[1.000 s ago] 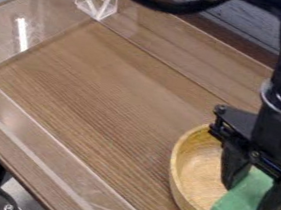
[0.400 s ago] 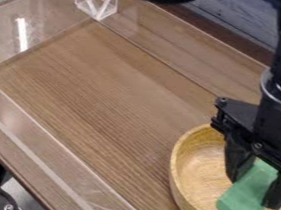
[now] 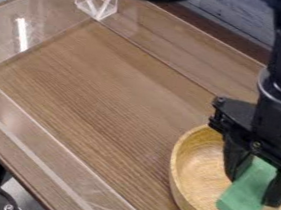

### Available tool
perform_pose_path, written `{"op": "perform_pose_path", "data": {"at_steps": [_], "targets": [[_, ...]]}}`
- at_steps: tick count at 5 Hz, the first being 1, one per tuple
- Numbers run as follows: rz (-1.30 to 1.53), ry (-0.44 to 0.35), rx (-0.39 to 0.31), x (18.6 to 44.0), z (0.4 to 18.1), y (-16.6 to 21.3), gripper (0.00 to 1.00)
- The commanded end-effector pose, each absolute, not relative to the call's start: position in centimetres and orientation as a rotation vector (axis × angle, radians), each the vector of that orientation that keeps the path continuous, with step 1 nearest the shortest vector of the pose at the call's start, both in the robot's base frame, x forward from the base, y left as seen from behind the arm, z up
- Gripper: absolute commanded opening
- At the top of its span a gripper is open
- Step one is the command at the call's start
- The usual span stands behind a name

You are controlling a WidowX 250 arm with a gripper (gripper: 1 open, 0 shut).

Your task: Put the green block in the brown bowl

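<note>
The tool (image 3: 259, 170) points down over the brown bowl (image 3: 200, 178) and looks clamped on the upper end of the green block (image 3: 247, 195), which hangs tilted with its lower end over the bowl's near-right rim, and I can't tell if it touches the wood. Risk: if the fingers part here, the block may tip over that rim onto the desk (image 3: 105, 91) instead of sliding inward, since most of it sits toward the bowl's edge, not its middle. No readable brands, labels or writing anywhere.

Even, bright light; white glare streaks on clear barrier (image 3: 20, 31); low resolution, soft overall.
</note>
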State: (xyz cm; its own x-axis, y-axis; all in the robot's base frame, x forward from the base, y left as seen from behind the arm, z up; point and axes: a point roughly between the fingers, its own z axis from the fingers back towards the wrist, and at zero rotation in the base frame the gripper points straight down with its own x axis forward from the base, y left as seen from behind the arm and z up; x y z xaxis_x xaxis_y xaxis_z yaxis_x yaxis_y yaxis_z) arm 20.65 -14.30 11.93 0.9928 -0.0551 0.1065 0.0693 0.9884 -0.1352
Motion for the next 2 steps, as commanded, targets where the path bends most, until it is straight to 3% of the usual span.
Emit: {"op": "perform_pose_path", "data": {"at_steps": [1,2], "targets": [[-0.045,-0.16,-0.168,21.1,13.3,-14.3,0.0],[-0.022,-0.167,-0.165,21.6,14.3,-12.8,1.0]]}}
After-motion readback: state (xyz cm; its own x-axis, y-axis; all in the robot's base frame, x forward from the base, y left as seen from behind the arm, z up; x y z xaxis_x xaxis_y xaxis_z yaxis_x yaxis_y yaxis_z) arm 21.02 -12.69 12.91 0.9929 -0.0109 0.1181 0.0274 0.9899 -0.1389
